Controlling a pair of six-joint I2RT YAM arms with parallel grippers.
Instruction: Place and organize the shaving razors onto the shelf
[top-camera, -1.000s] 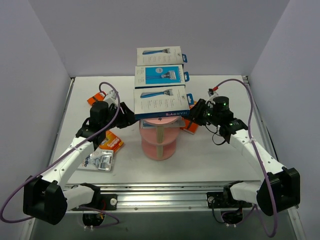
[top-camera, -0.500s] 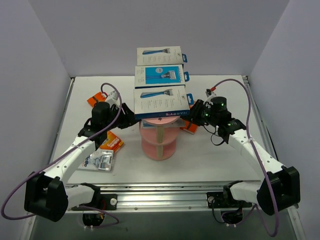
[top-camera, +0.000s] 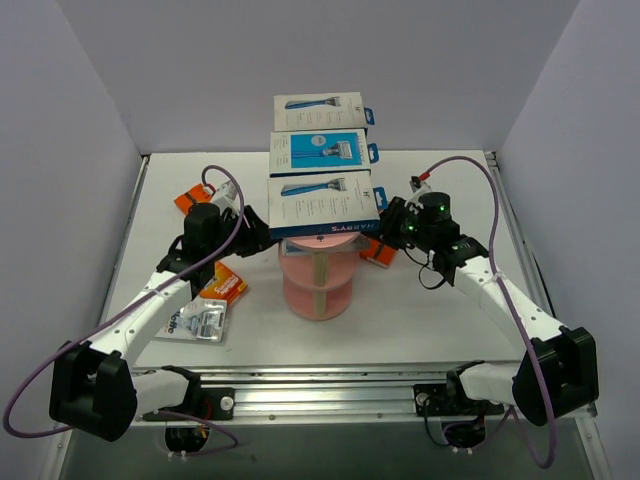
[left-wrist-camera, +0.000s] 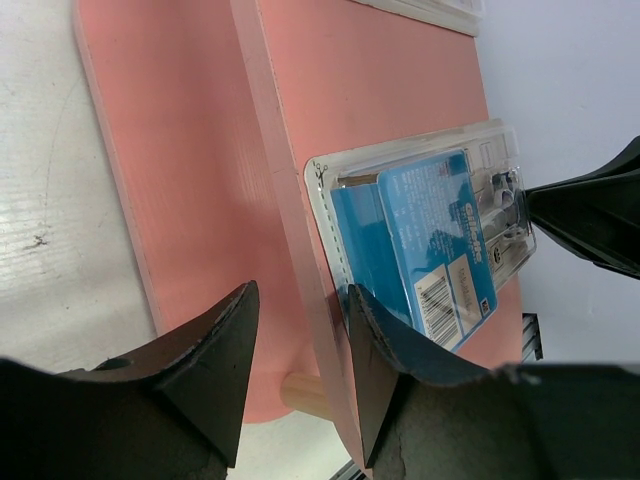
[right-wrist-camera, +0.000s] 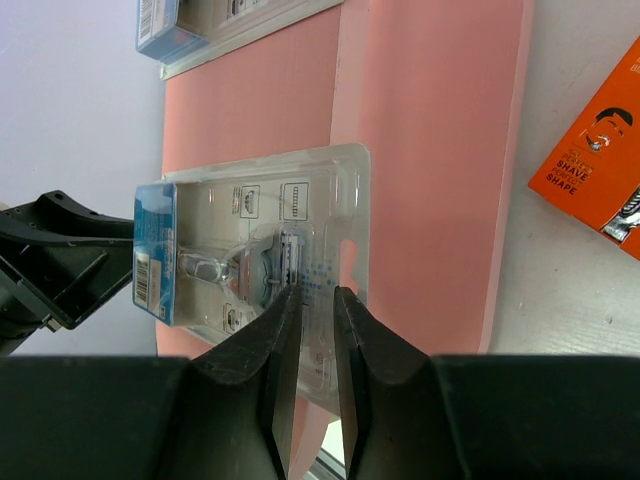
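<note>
The pink shelf (top-camera: 318, 290) stands mid-table with three white-and-blue Harry's boxes (top-camera: 322, 200) on its top tier. A clear blister pack with a blue card (left-wrist-camera: 420, 240) (right-wrist-camera: 260, 230) lies on a lower tier (right-wrist-camera: 440, 150). My right gripper (right-wrist-camera: 318, 292) (top-camera: 388, 222) reaches in from the right. Its jaws are nearly together, with the pack's clear end between them. From the left, my left gripper (left-wrist-camera: 300, 290) (top-camera: 258, 222) stands open astride that tier's rim (left-wrist-camera: 275, 180), one finger over the pack's corner. The top tier hides most of the pack in the top view.
Orange razor cards lie left of the shelf (top-camera: 190, 198) (top-camera: 224, 286), and one lies right of it (top-camera: 378, 252) (right-wrist-camera: 595, 160). Another clear blister pack (top-camera: 200, 320) rests at the front left. Grey walls close in the table on three sides.
My right gripper has edged left toward the shelf and its jaws have narrowed a little. The left gripper has crept slightly closer to the shelf.
</note>
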